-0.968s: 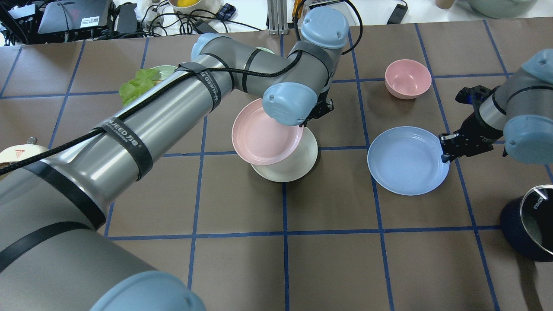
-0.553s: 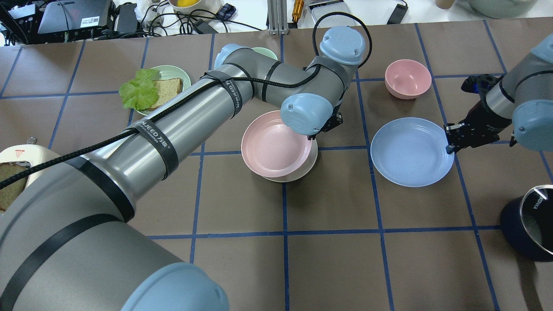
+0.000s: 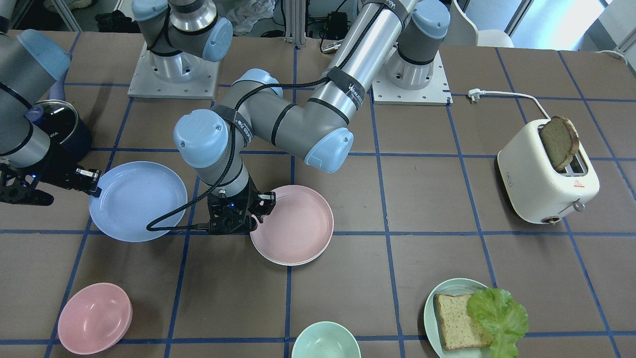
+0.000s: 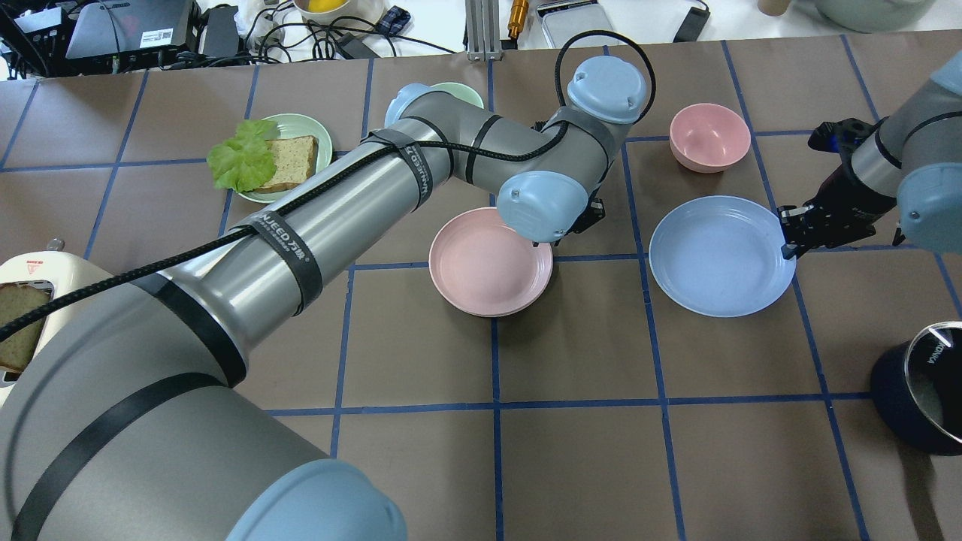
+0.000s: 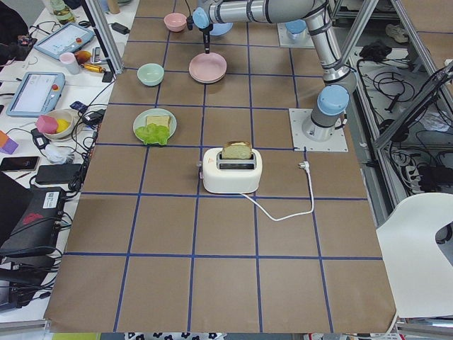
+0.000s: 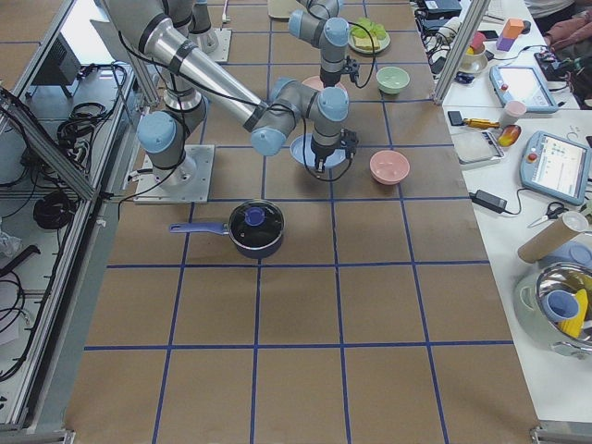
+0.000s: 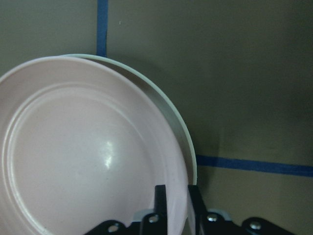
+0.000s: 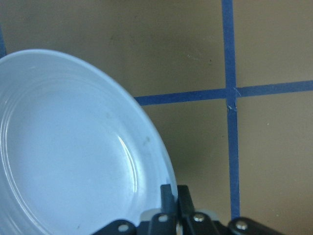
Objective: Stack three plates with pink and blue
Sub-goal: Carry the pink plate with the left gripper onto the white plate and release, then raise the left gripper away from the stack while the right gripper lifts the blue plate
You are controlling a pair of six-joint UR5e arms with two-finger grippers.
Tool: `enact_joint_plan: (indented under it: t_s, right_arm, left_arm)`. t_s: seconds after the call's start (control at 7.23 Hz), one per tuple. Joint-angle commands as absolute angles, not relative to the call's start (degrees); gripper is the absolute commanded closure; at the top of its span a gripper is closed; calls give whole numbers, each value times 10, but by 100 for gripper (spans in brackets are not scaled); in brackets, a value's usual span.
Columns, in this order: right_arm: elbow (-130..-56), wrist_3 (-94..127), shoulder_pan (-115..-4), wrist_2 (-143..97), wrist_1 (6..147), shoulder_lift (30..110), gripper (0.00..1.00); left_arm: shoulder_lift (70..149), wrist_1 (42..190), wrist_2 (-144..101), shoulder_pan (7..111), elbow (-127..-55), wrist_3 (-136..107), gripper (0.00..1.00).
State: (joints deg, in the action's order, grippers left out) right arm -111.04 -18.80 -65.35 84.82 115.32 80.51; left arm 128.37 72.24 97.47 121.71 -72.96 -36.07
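Observation:
The pale pink plate (image 4: 485, 263) lies on the cream-white plate (image 7: 182, 131), which shows only as a thin rim beside it. My left gripper (image 7: 177, 196) is opening at the pink plate's rim; it also shows in the front view (image 3: 258, 206). The light blue plate (image 4: 718, 255) is to the right of the stack. My right gripper (image 4: 785, 240) is shut on its right rim, as the right wrist view (image 8: 175, 193) shows. A shadow lies under that held edge.
A pink bowl (image 4: 709, 137) stands beyond the blue plate. A dark blue pot (image 4: 921, 387) is at the near right. A green plate with bread and lettuce (image 4: 270, 158), a pale green bowl (image 4: 458, 94) and a toaster (image 3: 546, 174) are on the left side.
My left gripper has carried the pink plate right and down until it covers the cream-white plate. My right gripper has moved the blue plate a little away from the robot.

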Motion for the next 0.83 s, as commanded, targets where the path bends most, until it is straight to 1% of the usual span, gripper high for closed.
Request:
enact_joint_plan:
  t_s: [0.0, 0.28, 0.41, 0.69]
  right_arm:
    - [-1106, -164, -660, 849, 1153, 807, 100]
    - [-1100, -74, -710, 841, 1152, 809, 100]
    - [-1097, -6, -750, 839, 1152, 812, 100]
    - [-1089, 149, -858, 809, 1161, 816, 100]
  left_arm:
    - [1256, 716, 975, 1200, -727, -346, 0]
    - [1197, 767, 914, 1129, -726, -283, 0]
    - [1170, 806, 896, 1088, -731, -267, 0]
    - [1119, 885, 869, 1036, -737, -208, 0]
